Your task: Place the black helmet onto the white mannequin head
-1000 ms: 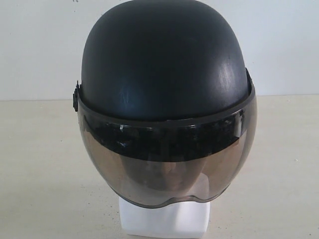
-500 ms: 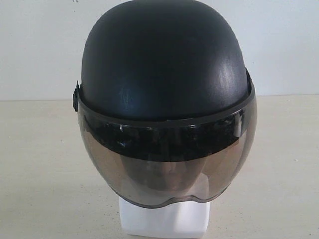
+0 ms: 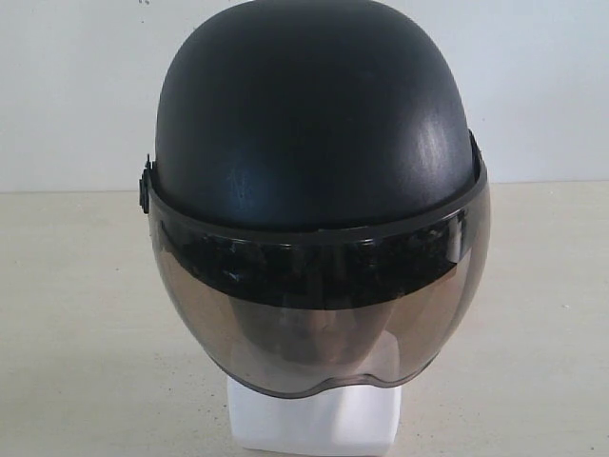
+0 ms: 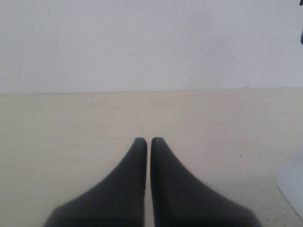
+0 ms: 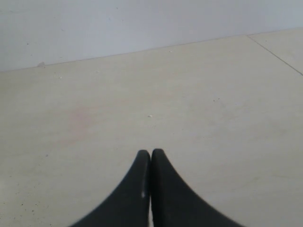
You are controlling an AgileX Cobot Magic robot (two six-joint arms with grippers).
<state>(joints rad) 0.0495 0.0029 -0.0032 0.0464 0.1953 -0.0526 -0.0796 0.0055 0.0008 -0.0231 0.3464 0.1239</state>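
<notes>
**Helmet seated on the head; both claws pressed together, holding nothing**

Behind and beneath everything, a plain white wall (image 3: 76, 86) and a pale beige table (image 3: 76, 333).

Filling the middle of the exterior view, the black helmet (image 3: 314, 124), upright, down over the white mannequin head (image 3: 314, 424) and wider than it on both sides. Below the shell's rim, the smoky visor (image 3: 324, 314), lowered across the face. Through the tint, only dim facial shapes, too dark to make out. Under the visor's lower edge, just the head's blocky white neck base, standing on the table.

In the left wrist view, the left gripper (image 4: 148, 141): two black fingers pressed together but for a hairline slit, pinching nothing, low over the table. In the right wrist view, the right gripper (image 5: 150, 152): likewise closed tip to tip, nothing between, over the same pale surface.

At the edge of the left wrist view, a white sliver (image 4: 292, 187) on the table, cut off by the frame and too partial to identify.

Smallest, at the helmet's side on the left of the exterior view, a black visor pivot (image 3: 145, 186).
</notes>
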